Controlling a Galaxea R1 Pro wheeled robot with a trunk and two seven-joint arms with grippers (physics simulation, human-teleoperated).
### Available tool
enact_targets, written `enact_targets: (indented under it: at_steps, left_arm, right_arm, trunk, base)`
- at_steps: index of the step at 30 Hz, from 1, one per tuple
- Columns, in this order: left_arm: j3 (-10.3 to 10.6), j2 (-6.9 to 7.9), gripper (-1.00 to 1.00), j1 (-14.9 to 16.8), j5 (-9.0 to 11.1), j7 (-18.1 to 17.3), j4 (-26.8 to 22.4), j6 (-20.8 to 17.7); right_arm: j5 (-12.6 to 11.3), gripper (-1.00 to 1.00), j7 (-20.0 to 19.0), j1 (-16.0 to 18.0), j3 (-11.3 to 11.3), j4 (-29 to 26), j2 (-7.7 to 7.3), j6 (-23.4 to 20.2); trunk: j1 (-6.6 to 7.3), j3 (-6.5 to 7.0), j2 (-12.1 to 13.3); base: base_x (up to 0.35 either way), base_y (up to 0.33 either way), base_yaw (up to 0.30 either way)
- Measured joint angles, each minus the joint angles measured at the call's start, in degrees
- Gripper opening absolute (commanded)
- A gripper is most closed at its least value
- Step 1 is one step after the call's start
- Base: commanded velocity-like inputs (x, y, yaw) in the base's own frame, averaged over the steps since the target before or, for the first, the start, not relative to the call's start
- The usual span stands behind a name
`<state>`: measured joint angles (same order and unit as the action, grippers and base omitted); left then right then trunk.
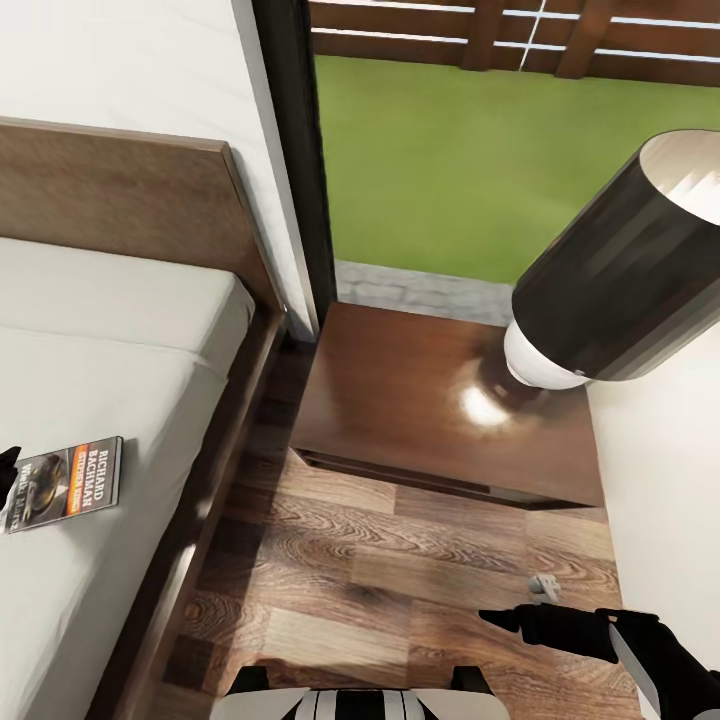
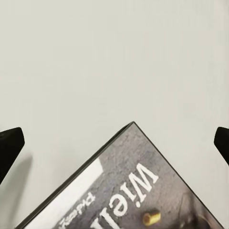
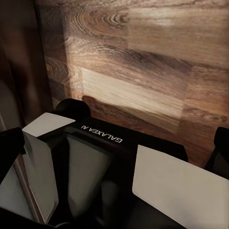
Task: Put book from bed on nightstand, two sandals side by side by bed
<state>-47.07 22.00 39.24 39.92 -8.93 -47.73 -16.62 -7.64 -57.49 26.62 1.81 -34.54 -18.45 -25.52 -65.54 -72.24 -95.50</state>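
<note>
We are on the book [image 1: 65, 483] pickup: left gripper [image 2: 114, 143] spread wide over its corner, apparently not touching, must descend and close; right gripper [image 1: 520, 620] state unclear.

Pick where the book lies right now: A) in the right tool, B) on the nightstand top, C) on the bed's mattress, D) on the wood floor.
C: the book lies flat on the bed's off-white mattress, apart from the nightstand.

White wall [image 1: 120, 60], wood-plank floor [image 1: 400, 590], dark-framed window [image 1: 480, 150] onto grass, black-shaded lamp [image 1: 620, 280].
</note>
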Motion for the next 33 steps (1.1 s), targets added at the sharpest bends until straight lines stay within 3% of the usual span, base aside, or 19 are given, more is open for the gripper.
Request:
enact_targets:
  at_steps: [33]
  left_arm:
    - [-0.05, -0.16, 1.0, -0.14, 0.25, -0.26, -0.04, -1.52]
  right_arm:
    - [-0.08, 1.0, 0.0, 0.0, 0.0, 0.0, 0.0, 0.02]
  trunk:
    - [0.0, 0.0, 0.0]
  base:
    - [0.007, -0.022, 0.0]
